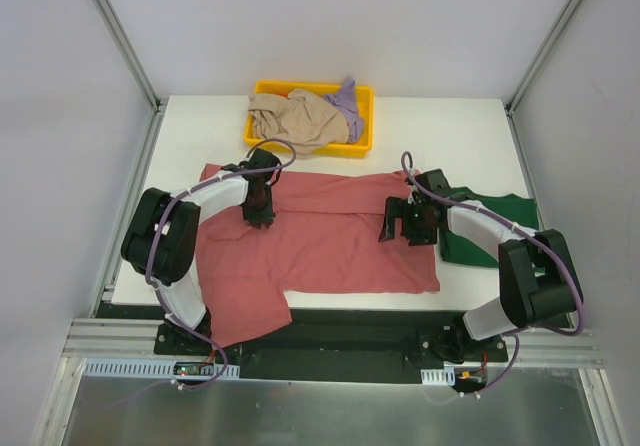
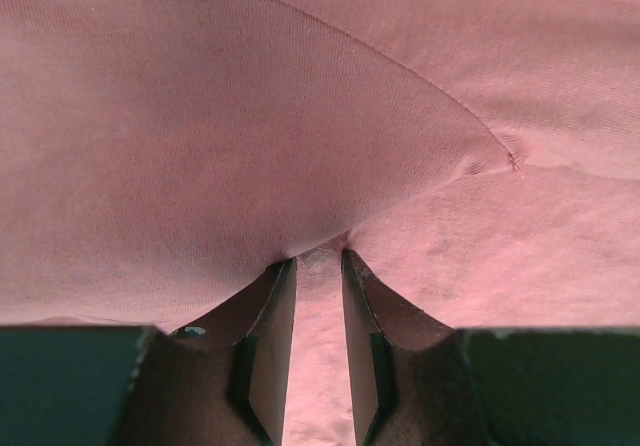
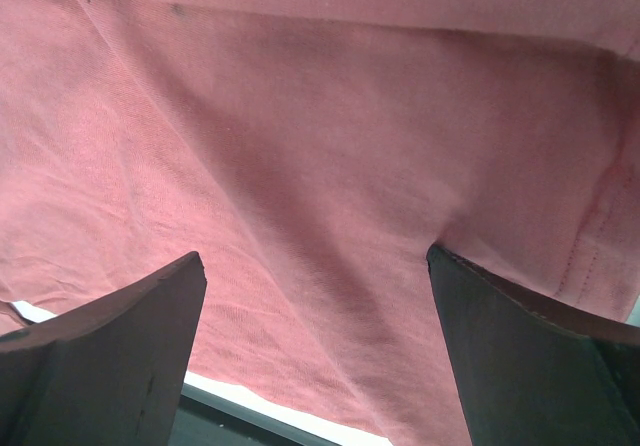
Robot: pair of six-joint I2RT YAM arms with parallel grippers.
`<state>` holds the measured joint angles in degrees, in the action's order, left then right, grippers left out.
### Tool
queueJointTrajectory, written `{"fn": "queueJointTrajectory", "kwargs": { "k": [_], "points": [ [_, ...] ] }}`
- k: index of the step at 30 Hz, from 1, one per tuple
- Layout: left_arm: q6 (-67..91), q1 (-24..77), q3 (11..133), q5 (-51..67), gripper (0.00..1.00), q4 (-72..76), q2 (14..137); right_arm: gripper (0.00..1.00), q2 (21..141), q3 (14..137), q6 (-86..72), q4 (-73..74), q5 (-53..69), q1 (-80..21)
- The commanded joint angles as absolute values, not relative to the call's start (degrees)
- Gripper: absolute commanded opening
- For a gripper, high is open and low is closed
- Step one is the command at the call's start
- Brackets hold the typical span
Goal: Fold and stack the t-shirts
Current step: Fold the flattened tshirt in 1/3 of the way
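The dusty rose-red t-shirt lies spread across the table, its far edge folded over and one sleeve hanging off the near left edge. My left gripper is at the shirt's upper left. In the left wrist view it is nearly closed, pinching a fold of the rose cloth at its tips. My right gripper sits over the shirt's right part. In the right wrist view it is wide open with rose cloth beneath. The dark green t-shirt lies folded at right. The beige and lavender t-shirts lie crumpled in the tray.
The yellow plastic tray stands at the back centre of the white table. The table's near edge shows under the right gripper. Metal frame posts rise at the back corners.
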<state>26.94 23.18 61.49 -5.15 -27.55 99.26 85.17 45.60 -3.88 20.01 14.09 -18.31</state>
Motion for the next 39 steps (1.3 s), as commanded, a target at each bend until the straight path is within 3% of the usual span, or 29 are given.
{"fn": "queueJointTrajectory", "kwargs": {
  "k": [1,5,10,25,32,39],
  "points": [
    [26.81,23.03,63.45,-6.85,0.22,-29.27,100.46,0.96,84.81,44.12,-3.87,20.83,11.78,-18.37],
    [27.07,23.03,64.25,-7.12,0.16,-29.18,101.07,0.96,84.99,44.12,-3.78,21.00,11.51,-18.37],
    [27.33,23.03,64.51,-6.42,0.00,-29.35,99.50,0.96,84.90,44.03,-3.87,21.18,11.25,-18.37],
    [29.62,23.03,63.02,-2.20,0.00,-32.69,93.51,0.96,84.64,42.80,-3.52,22.15,8.70,-18.37],
    [28.39,23.12,62.49,12.29,0.00,-35.41,92.55,0.96,84.11,42.63,-3.25,22.85,8.35,-18.20],
    [27.33,23.73,62.40,18.71,0.00,-39.99,93.69,0.96,83.94,42.54,-2.99,23.55,8.26,-18.28]
  ]
}}
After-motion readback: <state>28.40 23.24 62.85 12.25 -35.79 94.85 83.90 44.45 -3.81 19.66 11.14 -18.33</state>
